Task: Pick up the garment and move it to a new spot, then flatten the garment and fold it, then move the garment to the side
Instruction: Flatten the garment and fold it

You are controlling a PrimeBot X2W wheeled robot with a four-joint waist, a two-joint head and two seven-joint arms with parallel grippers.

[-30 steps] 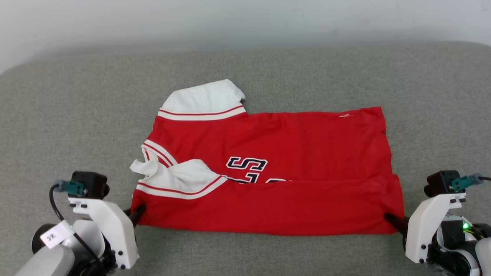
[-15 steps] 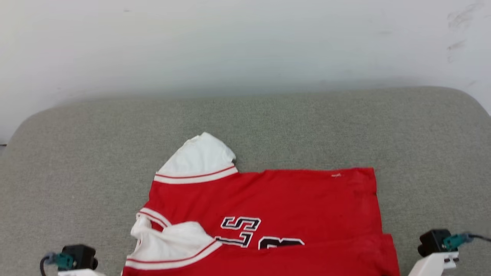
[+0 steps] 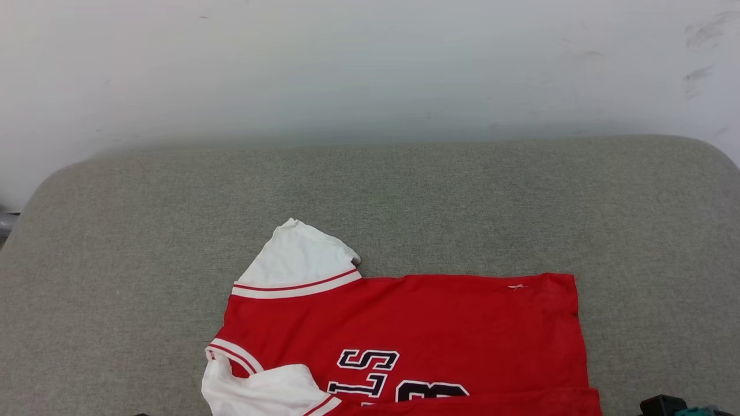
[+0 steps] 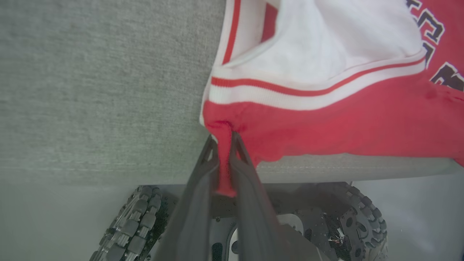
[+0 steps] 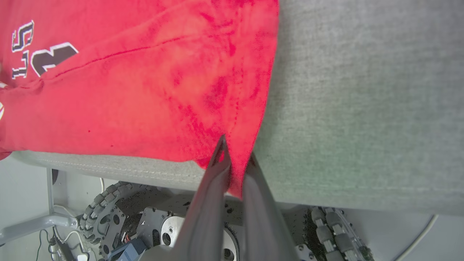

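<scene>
- Garment [image 3: 416, 323], a red jersey T-shirt, lies on a grey fabric-covered bench [image 3: 115, 231], the largest thing in view. The bench has rounded far corners and stands against a pale wall [image 3: 370, 69].
- The shirt lies sideways across the bench's near half. Its collar end points to the robot's left and its hem to the right. The cloth nearest the bench's front edge is lifted slightly and overhangs that edge.
- One white sleeve [image 3: 300, 257] with striped trim points towards the bench's far edge. The other sleeve [image 3: 260, 393] lies crumpled nearer the front edge.
- A band of red cloth looks folded over along the front edge. It covers the lower part of the black, white-outlined lettering [image 3: 370, 361], so the lettering cannot be read in full.
- The left hand [image 4: 223, 139] is at the bench's front edge, its fingers closed tight on the shirt's sleeve-end corner. Red cloth is bunched between them.
- The right hand [image 5: 235, 148] is also at the front edge, pinching the hem-end corner in the same way.
- Gripping both near corners probably keeps that edge taut, so the shirt can be moved or folded as one flat sheet without bunching.
- The head view cuts off the shirt's near strip.
- Treaded wheels [image 4: 137, 217] of the robot's base show below the bench's front edge.
</scene>
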